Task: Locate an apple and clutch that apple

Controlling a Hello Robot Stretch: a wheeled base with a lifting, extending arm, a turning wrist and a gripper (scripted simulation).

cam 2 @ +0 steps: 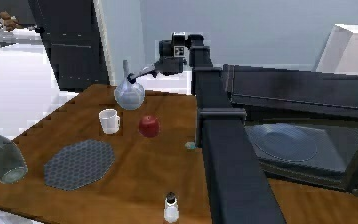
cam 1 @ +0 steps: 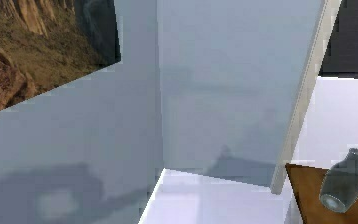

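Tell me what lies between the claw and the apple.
In the arm side view, bare wooden tabletop lies between the claw and the red apple; a round glass flask stands just left of that stretch.

Dining corner of a home: wooden table (cam 2: 137, 172) at lower left laid with white mug (cam 2: 109, 121), woven placemat (cam 2: 79, 163) and salt shaker (cam 2: 171, 208); landscape painting (cam 1: 47, 40) upper left.

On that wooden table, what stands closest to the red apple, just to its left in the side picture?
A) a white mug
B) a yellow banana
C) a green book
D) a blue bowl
A: in the arm side view a white mug stands just left of the red apple on the wooden table.
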